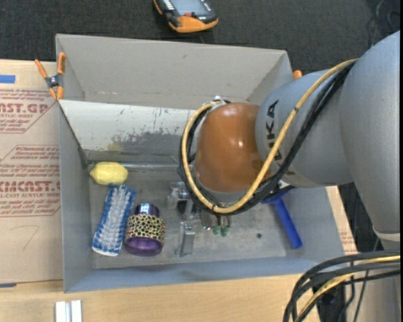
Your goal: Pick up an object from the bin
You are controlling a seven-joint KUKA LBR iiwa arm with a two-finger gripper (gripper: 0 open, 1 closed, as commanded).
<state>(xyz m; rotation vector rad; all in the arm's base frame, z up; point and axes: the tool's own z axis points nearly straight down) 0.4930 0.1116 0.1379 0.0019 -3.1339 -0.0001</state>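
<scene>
My gripper (185, 235) hangs below the arm's orange dome, low over the bin floor near the middle front. It is just right of a purple cup with a leopard-spot band (145, 231) that lies on its side. Left of the cup lies a blue and white ribbed cylinder (113, 220). A small green thing (220, 231) rests on the floor just right of the gripper, partly under the dome. Nothing shows held in the gripper.
A yellow lemon-shaped thing (109, 174) sits at the bin's back left. A blue stick (287, 223) lies along the right side, its upper end hidden under the arm. The arm and dome cover the bin's middle right.
</scene>
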